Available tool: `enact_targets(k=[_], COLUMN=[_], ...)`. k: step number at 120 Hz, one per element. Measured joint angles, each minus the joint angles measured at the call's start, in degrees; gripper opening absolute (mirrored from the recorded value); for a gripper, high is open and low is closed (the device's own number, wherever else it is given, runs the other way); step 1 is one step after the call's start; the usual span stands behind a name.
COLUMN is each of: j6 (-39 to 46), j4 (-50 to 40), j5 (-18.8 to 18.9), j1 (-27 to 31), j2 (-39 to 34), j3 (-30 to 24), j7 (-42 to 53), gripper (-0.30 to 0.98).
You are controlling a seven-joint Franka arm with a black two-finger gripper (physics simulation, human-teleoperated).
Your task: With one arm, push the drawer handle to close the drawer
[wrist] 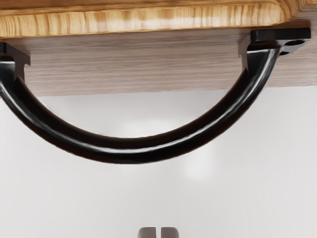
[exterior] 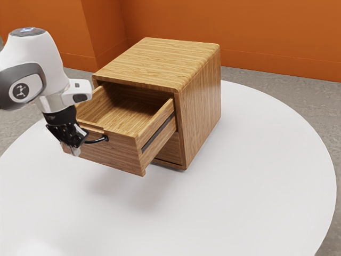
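Note:
The gripper point(exterior: 74, 148) hangs at the outer side of the pulled-out upper drawer point(exterior: 118, 156) of a wooden cabinet, near its black curved handle point(exterior: 98, 141). In the wrist view the handle point(wrist: 130, 151) bows out from the drawer front point(wrist: 133, 64). The gripper point(wrist: 158, 232) has its two grey tips side by side with a thin slit between them, nothing held. The tips lie beyond the handle's bow, on the side away from the drawer front. Whether any part of the hand touches the handle cannot be told.
The cabinet point(exterior: 200, 114) stands on a round white table point(exterior: 234, 202). A lower drawer front point(exterior: 171, 148) sits within the cabinet, below the open one. Orange walls and a grey floor lie behind the table.

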Motion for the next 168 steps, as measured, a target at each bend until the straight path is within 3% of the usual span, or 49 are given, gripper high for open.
enact_targets(k=[168], j6=[2.54], j4=[29.37], j5=[-1.35], j1=[0.09], j2=[30.35], j3=[0.82], j7=[4.82], gripper=[-0.1])
